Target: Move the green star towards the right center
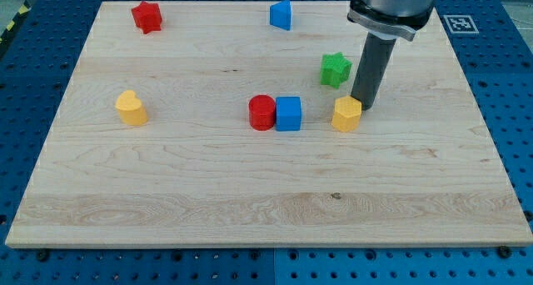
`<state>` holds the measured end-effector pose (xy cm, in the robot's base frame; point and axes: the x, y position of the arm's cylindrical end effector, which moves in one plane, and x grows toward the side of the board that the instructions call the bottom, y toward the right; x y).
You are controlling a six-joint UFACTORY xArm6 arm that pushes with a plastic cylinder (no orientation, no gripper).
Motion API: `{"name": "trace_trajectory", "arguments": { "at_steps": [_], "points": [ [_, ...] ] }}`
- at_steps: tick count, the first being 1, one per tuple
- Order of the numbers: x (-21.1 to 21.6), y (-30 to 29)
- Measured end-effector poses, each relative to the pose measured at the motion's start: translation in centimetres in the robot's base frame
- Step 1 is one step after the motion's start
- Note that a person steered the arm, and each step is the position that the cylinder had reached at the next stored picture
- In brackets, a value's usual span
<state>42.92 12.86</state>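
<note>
Green star (336, 69) resting on the tabletop (250, 202), right of middle and toward the view's top. No pincer fitted, nothing held: only my tip (363, 107), down just right of and below the star, touching the yellow hexagonal block (346, 114). Needs circling to the star's left side before shoving rightward.

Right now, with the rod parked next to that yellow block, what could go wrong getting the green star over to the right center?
1. My tip sits to the view's right of the green star, so a push from here could drive it leftward, away from the goal.
2. The tip seems to touch the yellow hexagon block, so repositioning might nudge that block.
</note>
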Motion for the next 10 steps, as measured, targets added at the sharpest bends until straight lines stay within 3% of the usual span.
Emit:
{"name": "trace_trajectory", "arguments": {
  "at_steps": [2, 3, 10],
  "points": [
    [1.7, 2.3],
    [1.7, -0.9],
    [-1.8, -6.7]
  ]
}}
